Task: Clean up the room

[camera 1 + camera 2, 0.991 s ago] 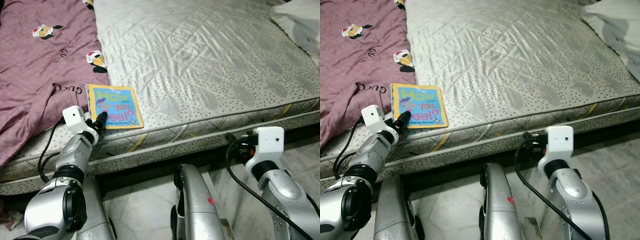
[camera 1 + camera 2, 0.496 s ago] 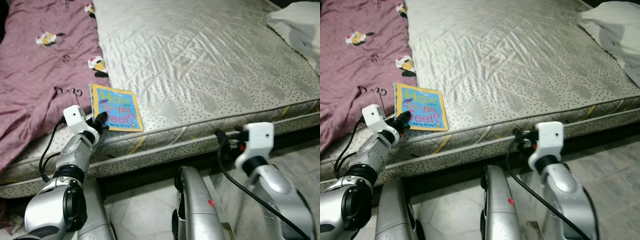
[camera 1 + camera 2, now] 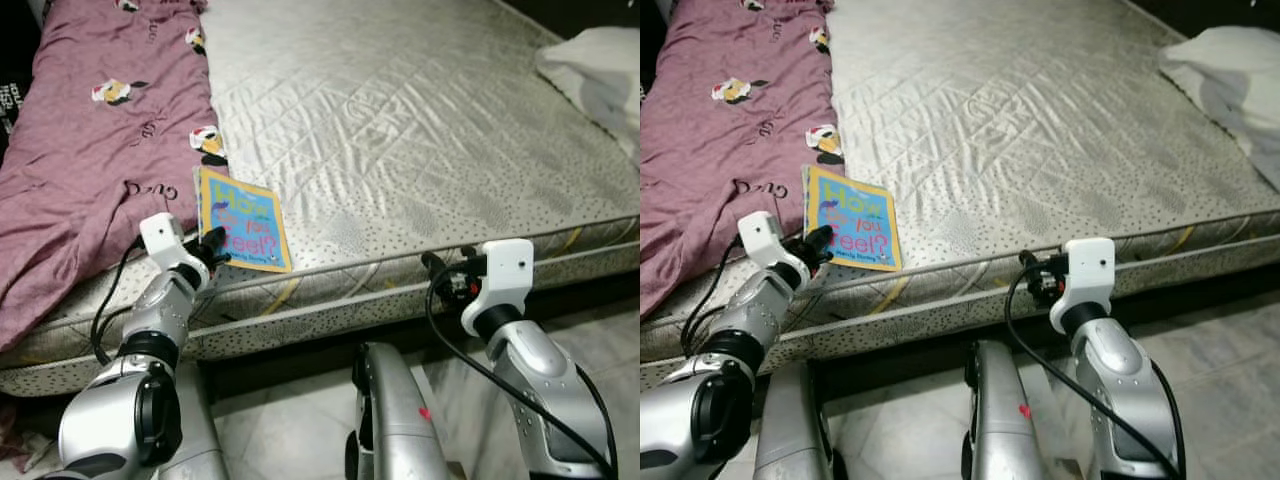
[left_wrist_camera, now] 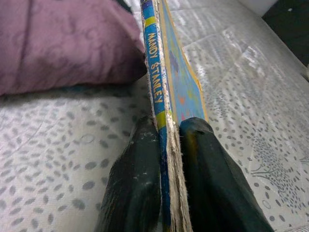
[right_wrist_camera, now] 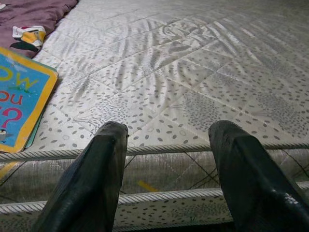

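Left gripper (image 4: pixel 166 159) was clamped on the spine of the book (image 3: pixel 243 232), now tilted up off the mattress (image 3: pixel 420 130) versus lying flat before, so pickup had begun; right gripper (image 5: pixel 166 169) hung open.

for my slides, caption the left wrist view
Left gripper shut on a book, spine up, over the mattress.

Bare quilted mattress (image 3: pixel 420 120), maroon cartoon-print blanket (image 3: pixel 90 150) on left, pale tiled floor (image 3: pixel 300 430)

This is a bedroom in a home: a bare quilted mattress (image 3: pixel 420 130) fills the bed (no sheet on it), with a purple cartoon-print blanket (image 3: pixel 90 150), a white pillow (image 3: pixel 595 75) and a tiled floor (image 3: pixel 300 430).
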Controlling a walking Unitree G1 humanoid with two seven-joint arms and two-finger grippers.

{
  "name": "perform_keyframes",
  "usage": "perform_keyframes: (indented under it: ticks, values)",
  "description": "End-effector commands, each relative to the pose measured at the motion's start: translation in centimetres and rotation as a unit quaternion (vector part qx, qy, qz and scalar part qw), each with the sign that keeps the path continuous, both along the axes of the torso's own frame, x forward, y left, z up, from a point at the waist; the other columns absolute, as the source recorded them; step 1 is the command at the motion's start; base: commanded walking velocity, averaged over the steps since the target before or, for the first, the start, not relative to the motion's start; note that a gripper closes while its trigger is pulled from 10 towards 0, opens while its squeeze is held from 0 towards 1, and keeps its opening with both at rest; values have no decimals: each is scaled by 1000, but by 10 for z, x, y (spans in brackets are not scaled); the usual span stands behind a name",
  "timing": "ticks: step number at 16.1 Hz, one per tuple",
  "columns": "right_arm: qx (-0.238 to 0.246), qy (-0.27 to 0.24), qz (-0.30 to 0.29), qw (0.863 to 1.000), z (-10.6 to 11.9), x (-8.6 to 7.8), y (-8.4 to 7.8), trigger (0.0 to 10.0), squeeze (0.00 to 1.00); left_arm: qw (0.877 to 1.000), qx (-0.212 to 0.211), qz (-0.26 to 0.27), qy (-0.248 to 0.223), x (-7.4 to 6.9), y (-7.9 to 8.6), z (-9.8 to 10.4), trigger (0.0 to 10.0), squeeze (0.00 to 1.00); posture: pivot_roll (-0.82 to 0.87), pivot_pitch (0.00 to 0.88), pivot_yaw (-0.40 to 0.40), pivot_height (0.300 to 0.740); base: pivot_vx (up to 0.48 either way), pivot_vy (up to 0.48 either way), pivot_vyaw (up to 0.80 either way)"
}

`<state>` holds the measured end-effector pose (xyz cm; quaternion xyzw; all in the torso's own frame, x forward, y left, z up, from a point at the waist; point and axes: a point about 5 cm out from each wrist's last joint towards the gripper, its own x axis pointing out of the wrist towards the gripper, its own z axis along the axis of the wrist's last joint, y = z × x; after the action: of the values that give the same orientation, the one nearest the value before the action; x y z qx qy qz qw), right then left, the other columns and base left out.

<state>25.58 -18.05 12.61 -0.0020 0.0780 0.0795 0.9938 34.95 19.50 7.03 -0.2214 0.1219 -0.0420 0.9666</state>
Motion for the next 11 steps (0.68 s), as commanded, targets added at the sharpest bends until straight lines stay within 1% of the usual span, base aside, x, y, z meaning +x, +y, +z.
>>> perform_keyframes:
  ticks: [1, 2, 4, 5, 6, 7, 8, 9, 10, 11]
  values:
    - [4, -5, -6, 1000, 2, 3, -4, 10000, 0, 999, 35, -1, 0, -2, 8, 0, 0, 0, -54, 0, -77, 500, 0, 0, 0]
    - [6, -6, 6, 1000, 3, 8, -1, 10000, 0, 999, 36, 0, -9, -1, 9, 3, 0, 0, -36, 0, -108, 500, 0, 0, 0]
    - [3, -12, 27, 1000, 6, 17, 3, 10000, 0, 999, 37, 0, -19, -1, 7, 4, 0, 0, -20, 0, -140, 500, 0, 0, 0]
    - [2, -14, 29, 999, 7, 20, 3, 10000, 0, 999, 37, -2, -22, -1, 5, 4, 0, 0, -18, 0, -143, 500, 0, 0, 0]
    - [-1, -16, 33, 999, 9, 24, 3, 10000, 0, 999, 35, -3, -25, -2, 1, 2, 0, 0, 0, 0, -173, 500, 0, 0, 0]
    - [-2, -18, 36, 999, 9, 26, 3, 10000, 0, 999, 35, -4, -26, -2, -1, 2, 0, 0, 2, 0, -177, 500, 0, 0, 0]
    - [-5, -21, 46, 999, 12, 31, 5, 10000, 0, 999, 36, -5, -37, -2, -6, 3, 0, 0, 12, 0, -197, 500, 0, 0, 0]
    - [0, -25, 47, 999, 14, 35, 5, 10000, 0, 997, 41, -8, -57, -1, -11, 8, 0, 0, 20, 0, -211, 500, 0, 0, 0]
    - [14, -33, 44, 998, 19, 41, 5, 10000, 0, 993, 51, -10, -108, 3, -17, 23, 0, 0, 28, 0, -229, 500, 0, 0, 0]
    - [13, -44, 44, 998, 23, 45, 3, 10000, 0, 988, 58, -12, -140, 4, -22, 32, 0, 0, 34, 0, -240, 500, 0, 0, 0]
